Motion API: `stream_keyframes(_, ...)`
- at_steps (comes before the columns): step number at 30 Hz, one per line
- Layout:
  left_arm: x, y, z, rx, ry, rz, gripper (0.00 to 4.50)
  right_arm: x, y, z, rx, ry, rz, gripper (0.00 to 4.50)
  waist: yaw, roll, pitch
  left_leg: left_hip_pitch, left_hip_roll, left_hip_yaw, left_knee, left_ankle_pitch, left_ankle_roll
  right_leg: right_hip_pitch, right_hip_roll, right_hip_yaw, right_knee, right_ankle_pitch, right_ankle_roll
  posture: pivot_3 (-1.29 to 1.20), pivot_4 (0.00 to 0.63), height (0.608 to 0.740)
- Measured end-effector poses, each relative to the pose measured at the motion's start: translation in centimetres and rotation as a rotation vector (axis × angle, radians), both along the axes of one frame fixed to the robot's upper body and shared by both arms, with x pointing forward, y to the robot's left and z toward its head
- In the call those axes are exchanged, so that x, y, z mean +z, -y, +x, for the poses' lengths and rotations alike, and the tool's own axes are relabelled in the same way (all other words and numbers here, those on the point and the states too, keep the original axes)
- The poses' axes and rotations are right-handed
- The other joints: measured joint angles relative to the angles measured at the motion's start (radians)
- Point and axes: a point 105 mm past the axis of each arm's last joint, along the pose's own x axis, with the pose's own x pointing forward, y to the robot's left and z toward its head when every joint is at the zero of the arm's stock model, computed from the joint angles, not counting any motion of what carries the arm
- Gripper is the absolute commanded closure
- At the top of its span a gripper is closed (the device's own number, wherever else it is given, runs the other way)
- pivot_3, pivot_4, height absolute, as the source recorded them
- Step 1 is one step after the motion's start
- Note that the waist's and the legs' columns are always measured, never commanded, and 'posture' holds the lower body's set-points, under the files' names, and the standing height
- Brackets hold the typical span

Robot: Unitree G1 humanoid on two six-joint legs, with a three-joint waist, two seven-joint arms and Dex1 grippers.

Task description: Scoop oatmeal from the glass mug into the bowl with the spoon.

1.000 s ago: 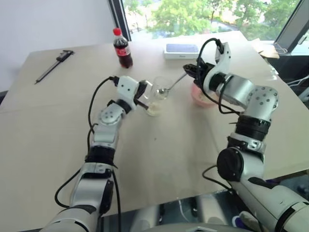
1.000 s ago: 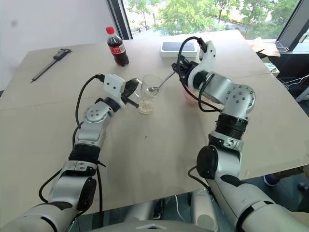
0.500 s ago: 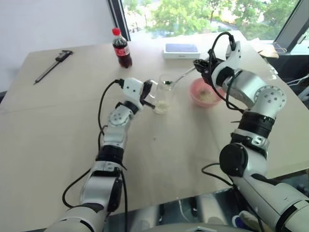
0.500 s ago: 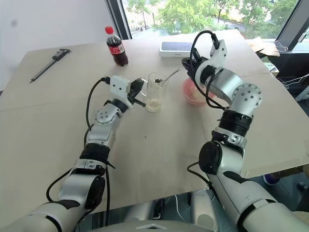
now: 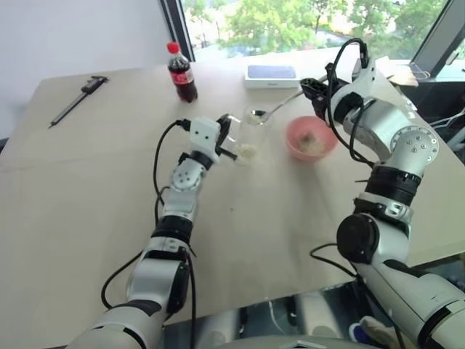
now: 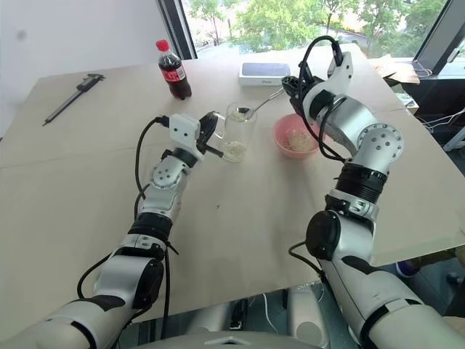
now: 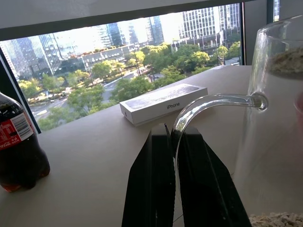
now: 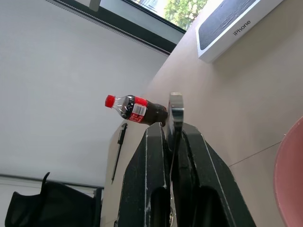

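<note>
Left gripper (image 7: 173,142): fingers clenched on the thin glass handle of the glass mug (image 6: 238,131), which curves up out from between the two black pads in the left wrist view. The mug stands upright on the table (image 6: 240,218), just to the right of this gripper. A low layer of oatmeal (image 6: 234,150) lies in the bottom of the mug.

Right gripper (image 8: 171,137): fingers clamped on the handle of the spoon (image 6: 256,105); the flat handle end stands out between the pads in the right wrist view. From this gripper the spoon slants down toward the left arm's side, its small oval bowl at the mug's rim. Whether the spoon carries any flakes cannot be made out.

The bowl (image 6: 296,136) sits on the table just below and slightly toward the robot from the right gripper, beside the mug but apart from it. Pale oatmeal shows inside the bowl.

Further out: a white phone box (image 6: 267,71) lies beyond both grippers, toward the window. A cola bottle (image 6: 172,71) with a red cap stands upright beyond the left gripper, to its far left. A dark caliper (image 6: 71,97) lies well apart from everything, near the table's far left edge.
</note>
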Motion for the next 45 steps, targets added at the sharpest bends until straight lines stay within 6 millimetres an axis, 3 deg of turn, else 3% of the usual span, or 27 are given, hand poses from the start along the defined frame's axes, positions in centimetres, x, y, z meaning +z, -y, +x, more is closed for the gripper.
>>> stream_keyframes(14,0.1,-0.1,0.3,0.011,0.012,-0.006,4.48,1.4,2.3,0.0,-0.058,0.038,0.039,4.5,0.0,0.0,0.0,0.0,0.0,0.0,0.0,0.0,0.0,0.0,0.0,0.0,0.0,0.0,0.0,0.0,0.15,0.74)
stream_keyframes(23,-0.1,-1.0,0.1,0.037,0.021,-0.002,4.48,1.7,7.3,0.3,-0.156,0.022,0.064,4.5,0.001,0.0,0.0,0.0,0.001,0.002,0.0,0.0,0.001,0.0,0.0,0.001,0.0,0.0,0.0,0.0,0.15,0.74)
stream_keyframes(25,-0.6,-1.8,-0.3,0.055,0.017,-0.004,4.48,1.0,9.1,0.3,-0.193,0.013,0.04,4.5,0.001,0.0,0.0,0.0,0.001,0.002,0.0,0.0,0.001,0.0,0.0,0.001,-0.001,0.0,0.0,0.0,0.15,0.74)
stream_keyframes(30,0.0,-3.3,-1.1,0.086,0.044,-0.043,4.48,-0.9,11.2,0.5,-0.245,-0.001,-0.088,4.5,0.001,0.0,0.0,0.0,0.002,0.006,0.0,-0.001,0.003,0.0,0.0,0.004,0.0,0.0,0.0,0.0,0.15,0.74)
stream_keyframes(34,0.2,-4.0,-1.6,0.094,0.035,-0.111,4.48,-1.4,11.0,0.8,-0.243,0.046,-0.235,4.5,0.0,0.0,0.0,0.002,0.003,0.01,0.0,-0.002,0.004,0.0,0.001,0.007,0.0,0.0,0.001,0.0,0.15,0.74)
stream_keyframes(36,0.2,-3.7,-2.1,0.07,0.023,-0.138,4.48,-1.5,10.3,1.0,-0.239,0.134,-0.427,4.5,0.001,0.0,0.0,0.002,0.003,0.01,0.0,-0.002,0.004,0.0,0.001,0.007,-0.001,0.0,0.001,0.0,0.15,0.74)
stream_keyframes(41,-0.3,-3.6,-2.5,0.056,-0.019,-0.17,4.48,-0.9,8.0,0.9,-0.162,0.328,-0.683,4.5,0.002,0.0,0.0,0.001,0.002,0.009,0.0,-0.002,0.004,-0.001,0.001,0.007,-0.001,0.001,0.001,0.0,0.15,0.74)
stream_keyframes(45,-0.4,-3.7,-2.9,0.052,-0.029,-0.198,4.48,0.2,5.7,-0.2,-0.061,0.577,-0.965,4.5,0.003,0.0,0.0,0.002,0.002,0.009,0.0,-0.002,0.004,-0.001,0.001,0.006,-0.004,0.0,0.001,0.0,0.15,0.74)
